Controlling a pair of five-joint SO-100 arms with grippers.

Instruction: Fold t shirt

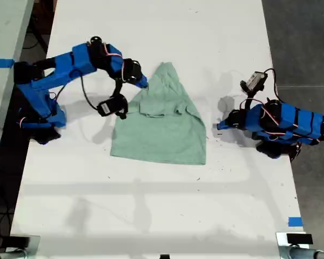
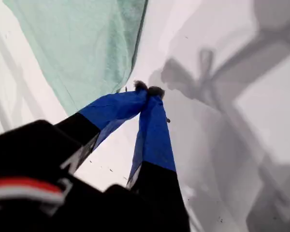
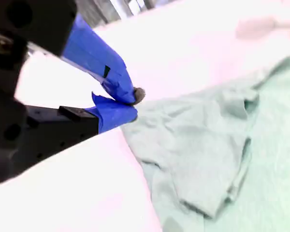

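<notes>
No legible text, label, brand or number on any surface.

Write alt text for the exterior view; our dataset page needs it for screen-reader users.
A pale mint-green t shirt, partly folded, lies on a white table between two blue robot arms. My second gripper sits at the shirt's edge on the exterior view's left; my first gripper rests beside it on the right.
</notes>
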